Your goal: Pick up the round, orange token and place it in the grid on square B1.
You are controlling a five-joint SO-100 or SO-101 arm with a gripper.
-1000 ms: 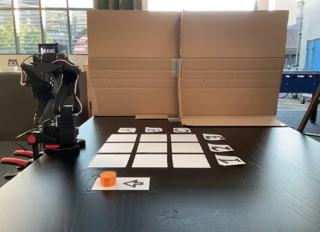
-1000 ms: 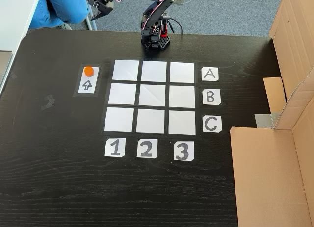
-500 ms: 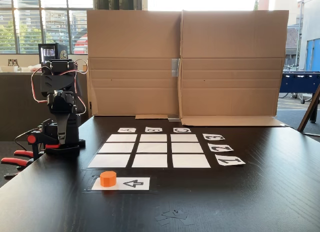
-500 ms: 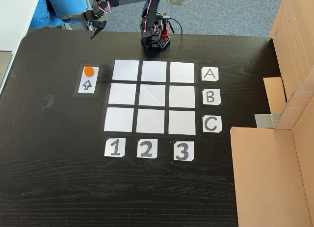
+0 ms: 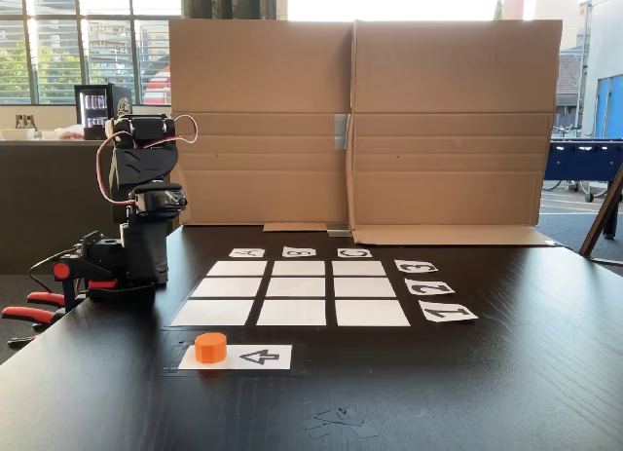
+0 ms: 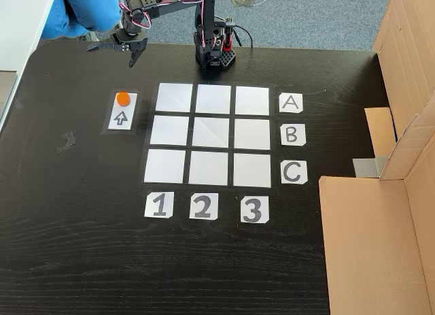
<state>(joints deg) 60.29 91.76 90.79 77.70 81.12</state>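
The orange token [image 6: 122, 97] [image 5: 210, 347] stands on the end of a white card with a black arrow [image 6: 120, 118], left of the grid [image 6: 212, 134] in the top-down fixed view. Square B1 [image 6: 169, 130] [image 5: 291, 313] is bare white paper. My gripper [image 6: 111, 54] hovers open above the table, a little beyond the token toward the arm's base [image 6: 215, 55]. Its jaws are spread wide and hold nothing. In the low fixed view the arm [image 5: 144, 164] leans forward at the left and hides its own fingertips.
Letter tags [image 6: 291, 135] and number tags [image 6: 202, 206] border the grid. A cardboard wall [image 5: 360, 130] [image 6: 380, 213] closes one side of the table. Red clamps [image 5: 29, 307] grip the table edge by the base. A person's blue trouser legs show beyond that edge.
The arm unfolded from its tucked pose and swung out toward the token's side of the table. The gripper stayed wide open. The token stayed on its card.
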